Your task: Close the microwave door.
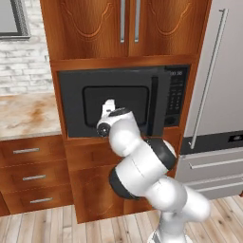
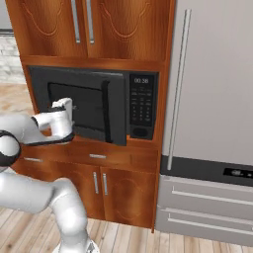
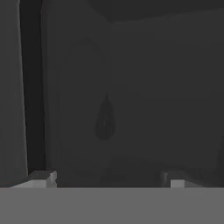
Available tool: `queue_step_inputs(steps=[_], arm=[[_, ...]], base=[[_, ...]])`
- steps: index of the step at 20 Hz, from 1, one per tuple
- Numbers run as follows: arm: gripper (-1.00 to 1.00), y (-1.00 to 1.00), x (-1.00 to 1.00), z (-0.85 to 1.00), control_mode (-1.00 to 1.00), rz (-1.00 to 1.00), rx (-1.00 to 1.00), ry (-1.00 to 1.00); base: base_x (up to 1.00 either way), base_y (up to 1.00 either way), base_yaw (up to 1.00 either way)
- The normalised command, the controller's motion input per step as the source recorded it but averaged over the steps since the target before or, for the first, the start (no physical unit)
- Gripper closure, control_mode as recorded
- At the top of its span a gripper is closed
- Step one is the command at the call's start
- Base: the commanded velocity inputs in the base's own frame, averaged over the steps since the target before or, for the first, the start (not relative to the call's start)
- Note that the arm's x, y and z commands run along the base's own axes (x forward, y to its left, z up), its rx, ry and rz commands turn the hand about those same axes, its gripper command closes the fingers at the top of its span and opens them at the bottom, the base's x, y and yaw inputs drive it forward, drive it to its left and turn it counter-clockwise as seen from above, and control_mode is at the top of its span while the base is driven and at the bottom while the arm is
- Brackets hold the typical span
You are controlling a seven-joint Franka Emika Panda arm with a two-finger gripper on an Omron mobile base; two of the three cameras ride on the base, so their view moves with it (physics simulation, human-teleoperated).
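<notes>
The pincer [image 2: 68,109], fingers [image 3: 41,178] spread apart and gripping nothing, is pressing at the window of the door [image 2: 81,106], which is standing slightly ajar on the microwave [image 2: 141,106]. Pushing squarely, away from the hinge, should be seating it flush.

Microwave [image 2: 94,106] display [image 2: 141,80] digits readable; roughly 00:36.

black microwave [image 2: 99,104], brown cabinets [image 2: 59,29], grey fridge [image 2: 217,84]
</notes>
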Motion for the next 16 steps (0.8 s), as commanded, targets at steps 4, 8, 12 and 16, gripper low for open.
queue_step_inputs(steps=[4,8,12,16], arm=[[-1.0,-0.21,0.59,0.0,-1.0,0.23,0.0,0.0],[-1.0,-0.14,0.35,0.0,-1.0,0.19,0.0,0.0],[-1.0,-0.01,0.05,0.0,-1.0,0.14,0.0,0.0],[-1.0,0.0,-0.08,0.0,-1.0,0.06,0.0,0.0]], base=[[0.0,0.0,0.0],[0.0,0.0,0.0],[0.0,0.0,0.0],[0.0,0.0,0.0]])
